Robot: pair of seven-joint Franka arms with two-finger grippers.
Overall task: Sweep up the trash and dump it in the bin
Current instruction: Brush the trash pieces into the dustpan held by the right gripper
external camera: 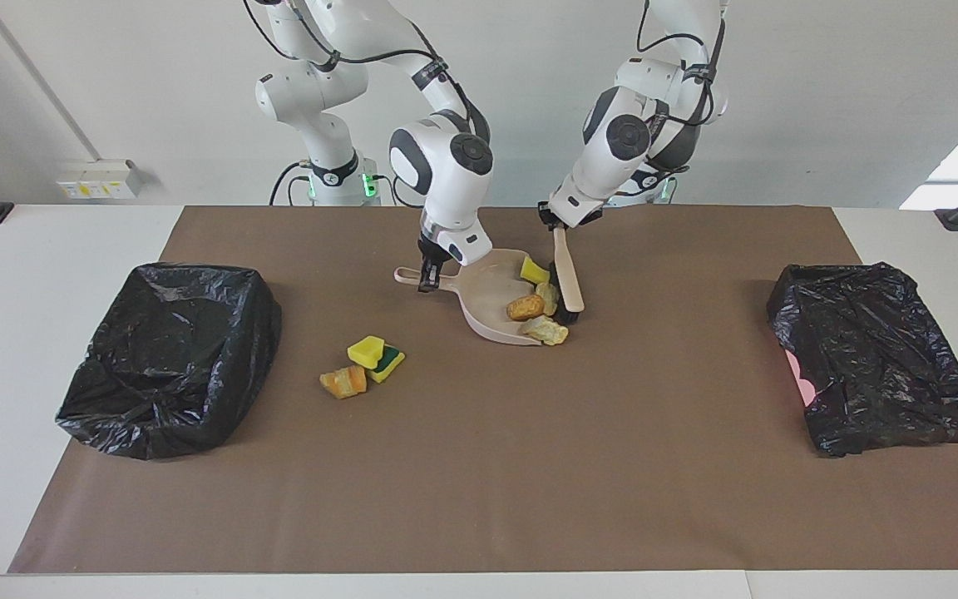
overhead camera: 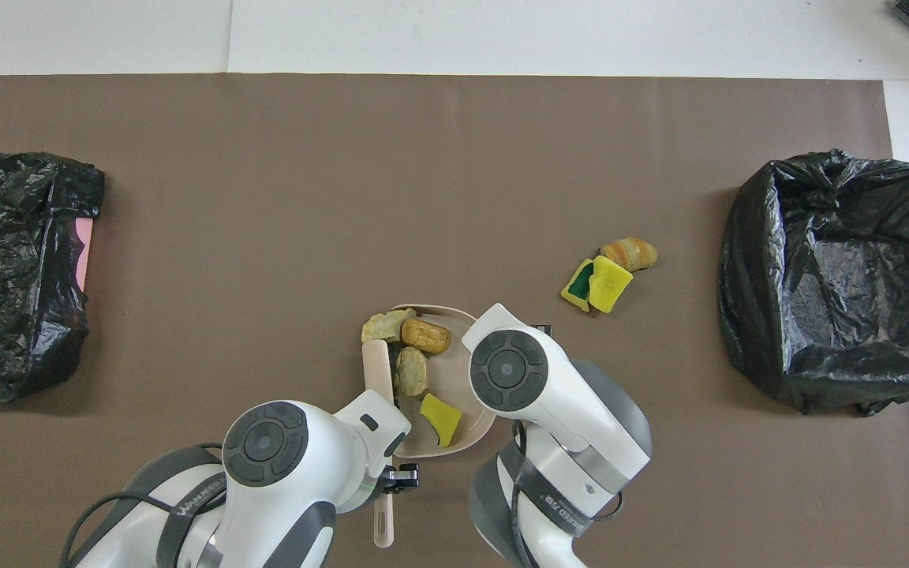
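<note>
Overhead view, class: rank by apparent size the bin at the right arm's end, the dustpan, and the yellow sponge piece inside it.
1. Bin
2. Dustpan
3. Yellow sponge piece

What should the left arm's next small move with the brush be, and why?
Probably one more short push toward the dustpan's back. The left end effector holds the brush at the pan's mouth, and one lump sits on the lip, not fully inside. The right end effector holds the handle.
</note>
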